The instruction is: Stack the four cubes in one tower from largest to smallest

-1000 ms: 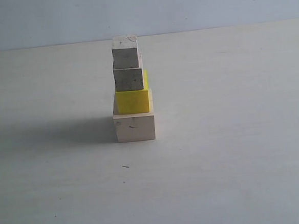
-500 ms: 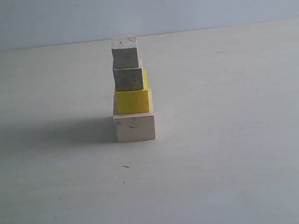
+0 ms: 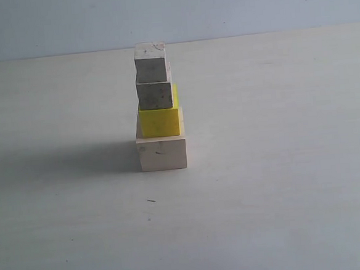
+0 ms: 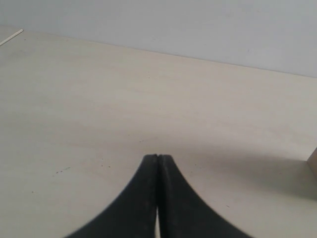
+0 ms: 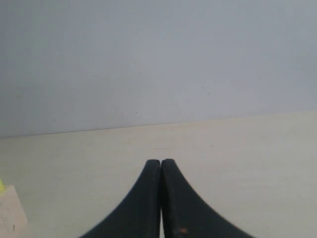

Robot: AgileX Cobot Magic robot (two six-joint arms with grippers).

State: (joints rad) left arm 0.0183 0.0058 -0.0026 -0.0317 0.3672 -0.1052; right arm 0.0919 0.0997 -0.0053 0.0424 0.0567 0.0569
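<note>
Tower: the tower [image 3: 158,112] is standing complete on the table [image 3: 282,183], all four cubes in one column.
Base: the large pale wooden cube [image 3: 162,153] is sitting on the table and carrying everything else.
Second level: the yellow cube [image 3: 159,122] is resting directly on top of the large pale wooden cube.
Upper levels: the bigger small grey cube [image 3: 154,95] is sitting two levels above the large pale wooden cube, with the smallest cube [image 3: 150,68] crowning it.
Left gripper: the left gripper [image 4: 157,157] is hanging well clear of the large pale wooden cube, jaws pressed together, carrying nothing.
Right gripper: the right gripper [image 5: 161,161] is doing likewise, fingertips touching, empty.
Progress: it is looking finished, with no stray cube lying around.
Containers: none showing in any view.
</note>
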